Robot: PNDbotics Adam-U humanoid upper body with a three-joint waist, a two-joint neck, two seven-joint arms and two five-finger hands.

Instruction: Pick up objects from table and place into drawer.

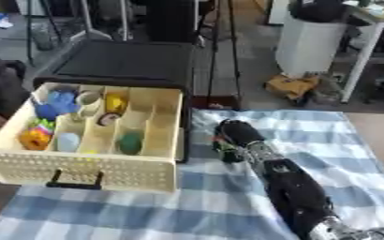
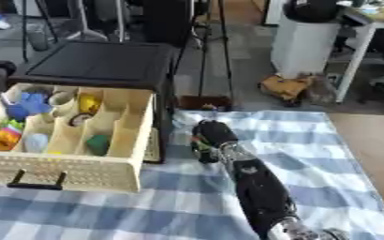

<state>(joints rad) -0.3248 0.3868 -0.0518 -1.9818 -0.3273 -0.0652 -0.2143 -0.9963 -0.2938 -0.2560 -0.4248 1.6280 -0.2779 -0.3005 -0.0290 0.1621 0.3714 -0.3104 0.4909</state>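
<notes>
My right hand (image 1: 238, 135) lies on the blue-checked cloth (image 1: 129, 213) just right of the drawer, with its arm coming in from the lower right. Its fingers are curled over a small thing (image 1: 224, 151) of which only green and a bit of red show; the rest is hidden under the hand. The cream slotted drawer (image 1: 169, 140) stands pulled out toward me. In its compartments lie a blue thing (image 1: 57, 104), a white cup (image 1: 89, 99), a yellow thing (image 1: 116, 102), a green thing (image 1: 129, 142), a pale blue one (image 1: 67, 141) and an orange one (image 1: 35, 137). My left hand does not show.
The drawer comes out of a black cabinet (image 1: 121, 61) behind it and has a black handle (image 1: 74, 180) on its front. Beyond the table stand a white bin (image 1: 310, 44) and a yellow-brown bundle (image 1: 292, 86) on the floor.
</notes>
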